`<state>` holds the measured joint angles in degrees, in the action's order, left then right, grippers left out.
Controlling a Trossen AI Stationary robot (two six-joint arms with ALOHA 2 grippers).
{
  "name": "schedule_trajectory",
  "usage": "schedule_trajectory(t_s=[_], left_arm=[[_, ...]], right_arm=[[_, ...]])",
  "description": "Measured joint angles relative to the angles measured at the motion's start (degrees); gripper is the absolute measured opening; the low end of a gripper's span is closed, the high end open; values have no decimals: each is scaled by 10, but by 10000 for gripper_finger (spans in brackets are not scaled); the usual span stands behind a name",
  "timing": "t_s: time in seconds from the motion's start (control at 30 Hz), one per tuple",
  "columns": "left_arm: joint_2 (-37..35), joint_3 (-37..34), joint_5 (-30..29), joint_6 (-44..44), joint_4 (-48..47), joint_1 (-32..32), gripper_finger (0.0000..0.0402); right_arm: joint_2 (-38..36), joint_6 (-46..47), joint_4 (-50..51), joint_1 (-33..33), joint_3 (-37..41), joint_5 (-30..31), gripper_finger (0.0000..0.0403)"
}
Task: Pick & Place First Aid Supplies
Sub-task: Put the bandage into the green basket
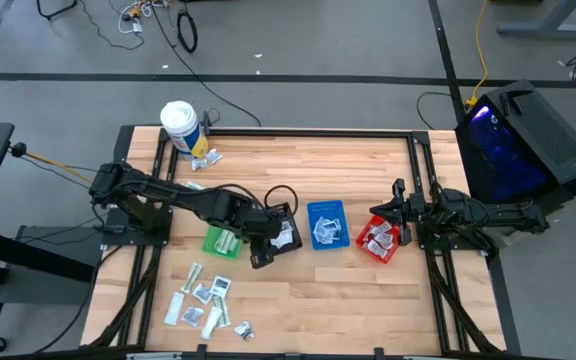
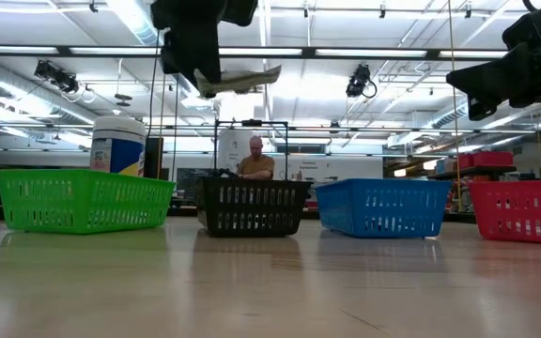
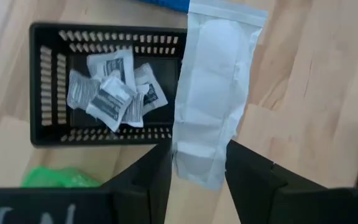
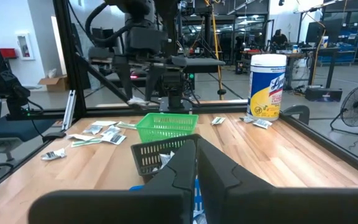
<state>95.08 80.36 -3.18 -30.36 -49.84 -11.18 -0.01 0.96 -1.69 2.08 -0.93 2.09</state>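
My left gripper (image 3: 197, 148) is shut on a long flat white packet (image 3: 211, 93), one of the first aid supplies, high above the table. Below it stands the black bin (image 3: 47, 87), holding several small printed sachets (image 3: 114, 93). In the low view the packet (image 2: 244, 79) hangs well above the black bin (image 2: 252, 207). More sachets (image 1: 204, 298) lie loose on the wood near the front left. My right gripper (image 4: 196, 167) is shut with nothing in it, waiting at the table's right side (image 1: 400, 212). My left gripper holds the packet by one end (image 3: 196, 167), pinched across its width between the two fingers (image 3: 160, 168), which sit at its two long edges. The fingers slant down from the table's left. The packet is lifted clear and sticks out roughly level beyond the fingertips (image 2: 256, 75).
A green bin (image 1: 220, 241), a blue bin (image 1: 327, 224) and a red bin (image 1: 379, 240) stand in a row with the black one, with sachets in them. A white cylindrical tub (image 1: 179, 124) stands at the far left, with a few sachets (image 1: 206, 158) beside it. A person (image 2: 255, 160) is in the room behind.
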Motion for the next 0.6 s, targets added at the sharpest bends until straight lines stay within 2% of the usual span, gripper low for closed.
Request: schedule_trajectory(t_s=[0.1, 0.37, 0.6], left_arm=[[-5, -1, -1, -43, -4, 2, 149], [-4, -1, 0, -93, -31, 15, 149], [-11, -2, -6, -99, -84, 24, 149]], right_arm=[[0, 0, 0, 0, 0, 0, 23], [0, 0, 0, 0, 0, 0, 23], [0, 0, 0, 0, 0, 0, 23]])
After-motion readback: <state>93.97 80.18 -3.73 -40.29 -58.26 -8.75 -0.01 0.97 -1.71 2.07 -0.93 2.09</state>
